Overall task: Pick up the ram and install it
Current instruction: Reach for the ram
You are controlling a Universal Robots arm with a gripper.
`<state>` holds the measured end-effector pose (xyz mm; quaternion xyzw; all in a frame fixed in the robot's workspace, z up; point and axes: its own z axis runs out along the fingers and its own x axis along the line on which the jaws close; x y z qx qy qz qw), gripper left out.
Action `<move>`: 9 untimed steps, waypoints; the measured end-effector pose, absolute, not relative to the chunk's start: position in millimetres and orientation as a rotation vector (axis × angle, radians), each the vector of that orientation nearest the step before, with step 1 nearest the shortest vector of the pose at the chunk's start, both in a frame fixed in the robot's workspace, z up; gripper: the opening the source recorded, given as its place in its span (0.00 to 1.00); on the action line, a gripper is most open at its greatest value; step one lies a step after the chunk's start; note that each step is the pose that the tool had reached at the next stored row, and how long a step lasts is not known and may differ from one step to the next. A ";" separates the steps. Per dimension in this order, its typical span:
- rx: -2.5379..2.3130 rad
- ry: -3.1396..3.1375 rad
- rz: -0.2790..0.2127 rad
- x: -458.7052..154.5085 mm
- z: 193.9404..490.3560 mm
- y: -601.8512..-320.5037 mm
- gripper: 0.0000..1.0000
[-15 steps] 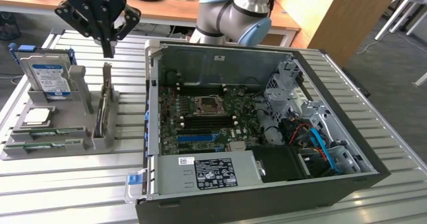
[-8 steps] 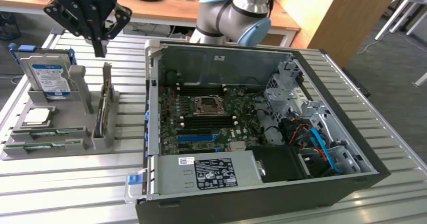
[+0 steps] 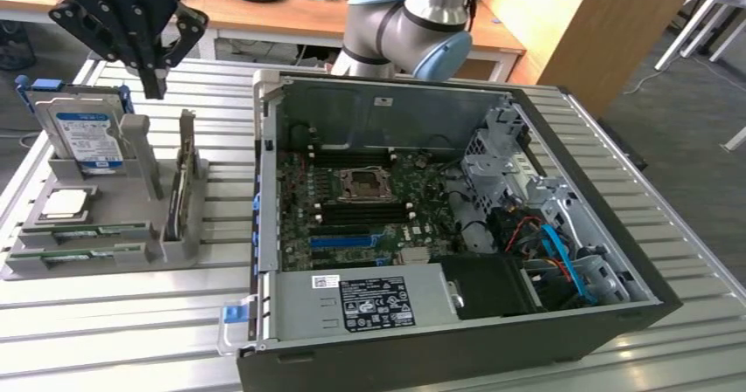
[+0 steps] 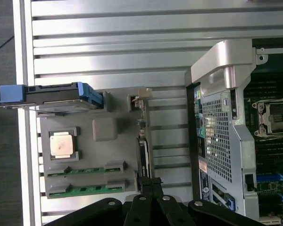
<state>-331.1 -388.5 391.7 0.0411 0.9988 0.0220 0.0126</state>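
Over the gray holder (image 3: pixel 175 254) on the desk (image 3: pixel 117 322), the end effector (image 3: pixel 153 89) hangs empty with fingers (image 3: pixel 152 71) pressed together, and two green ram sticks (image 3: pixel 93 230) lie in the holder.

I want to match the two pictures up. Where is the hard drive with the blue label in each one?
Exterior view: the hard drive stands upright at the grey holder's far end, on the exterior view's left.
Wrist view: the hard drive is seen edge-on from above, at one end of the holder.
Shared landmark: the square silver chip lying in the holder beside the drive.
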 end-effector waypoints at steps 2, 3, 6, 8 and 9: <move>0.129 3.113 0.069 -336.2 391.6 -388.2 0.11; 0.129 3.113 0.069 -338.7 391.6 -388.1 0.11; 0.129 3.113 0.069 -346.2 391.5 -387.7 0.11; 0.130 3.113 0.069 -351.3 391.4 -387.3 0.11; 0.130 3.113 0.069 -353.8 391.5 -387.2 0.11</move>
